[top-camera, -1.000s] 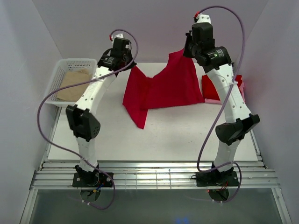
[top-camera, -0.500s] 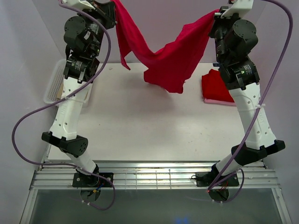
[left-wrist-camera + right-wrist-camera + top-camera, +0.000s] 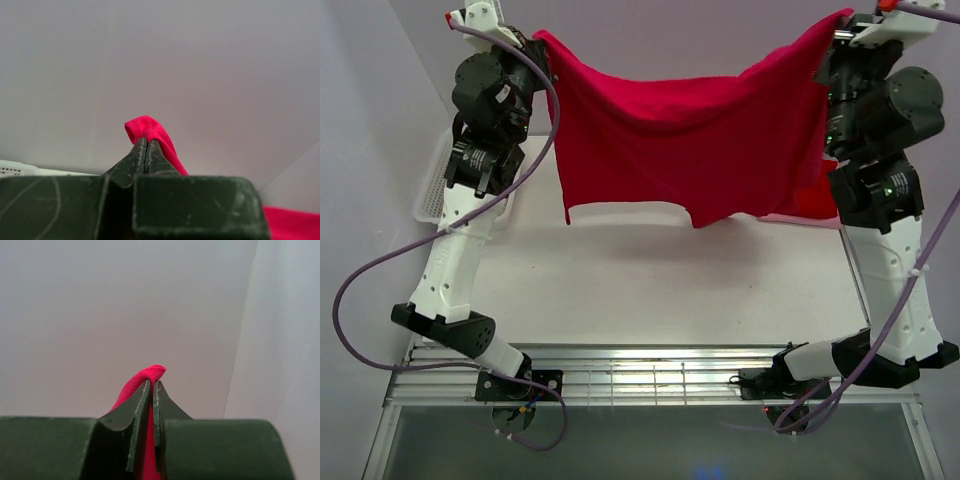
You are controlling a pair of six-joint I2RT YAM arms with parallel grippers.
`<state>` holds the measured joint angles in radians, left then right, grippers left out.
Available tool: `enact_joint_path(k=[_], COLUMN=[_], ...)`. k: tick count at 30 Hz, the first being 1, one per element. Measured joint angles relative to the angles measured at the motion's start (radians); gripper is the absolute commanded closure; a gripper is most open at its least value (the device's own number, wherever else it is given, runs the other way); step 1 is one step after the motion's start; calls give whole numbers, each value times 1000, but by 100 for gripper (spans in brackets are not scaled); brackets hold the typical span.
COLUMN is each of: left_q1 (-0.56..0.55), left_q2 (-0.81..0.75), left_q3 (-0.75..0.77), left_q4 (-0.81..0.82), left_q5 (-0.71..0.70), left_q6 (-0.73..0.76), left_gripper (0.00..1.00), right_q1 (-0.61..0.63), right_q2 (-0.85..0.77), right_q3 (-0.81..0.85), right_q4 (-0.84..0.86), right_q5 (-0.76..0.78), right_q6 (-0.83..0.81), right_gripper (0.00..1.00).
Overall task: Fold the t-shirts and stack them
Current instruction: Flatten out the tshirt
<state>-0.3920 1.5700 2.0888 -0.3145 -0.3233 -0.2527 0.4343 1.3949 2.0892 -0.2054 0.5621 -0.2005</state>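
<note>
1. Pincers on both arms sat high above the flat white table (image 3: 650, 290) in the top view. The left gripper (image 3: 536, 42) pinched one upper corner of a bright red soft-cloth t-shirt (image 3: 690, 140), and the right gripper (image 3: 840, 28) pinched the other. The shirt hung spread wide between them. A white plastic mesh basket (image 3: 428, 200) stood behind the left arm. A folded red t-shirt (image 3: 820, 203) lay on a pale pink piece (image 3: 790, 217) at the right, partly hidden.
2. From the left wrist, the left gripper (image 3: 146, 142) was clamped tight on a fold of the red shirt (image 3: 150, 127), which poked above the tips.
3. From the right wrist, the right gripper (image 3: 152, 384) likewise squeezed a red fold (image 3: 146, 374) between nearly touching fingers.
</note>
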Motion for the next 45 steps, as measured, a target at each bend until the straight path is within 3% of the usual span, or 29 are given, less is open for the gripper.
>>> enact_joint_path(k=[6,13,16,24,28,36,40,45], left_q1=[2,2,2,2,2,6,50,166], left_q2=[-156,-367,-402,-401,-335,75,225,258], left_q3=[-90,-282,-272,-113,-60,176,272,309], left_q4=[-19,-89,-158,-397,-514,-653,-653,-568], left_q5=[11,108,128,178,185,132,142,188], left_q6=[27,-37,-80,-213,-249,-211,-200,-201], left_gripper=[100,100,100,100,100,100,100,100], right_q1=[0,0,0,0,0,0,-1,-25], right_q2=[-97,-247,-270,-209,-194,-14,102,177], right_q3=[8,-130,-112,125,134,88,89,109], right_q4=[40,14,-12,-88,-101,-138,-132,-43], right_q5=[29,-55,-90,-125,-121,-71,-39,-27], right_q6=[-43,-5,18,57,97,146,100,32], right_gripper=[85,92,92,92,92,92,92,92])
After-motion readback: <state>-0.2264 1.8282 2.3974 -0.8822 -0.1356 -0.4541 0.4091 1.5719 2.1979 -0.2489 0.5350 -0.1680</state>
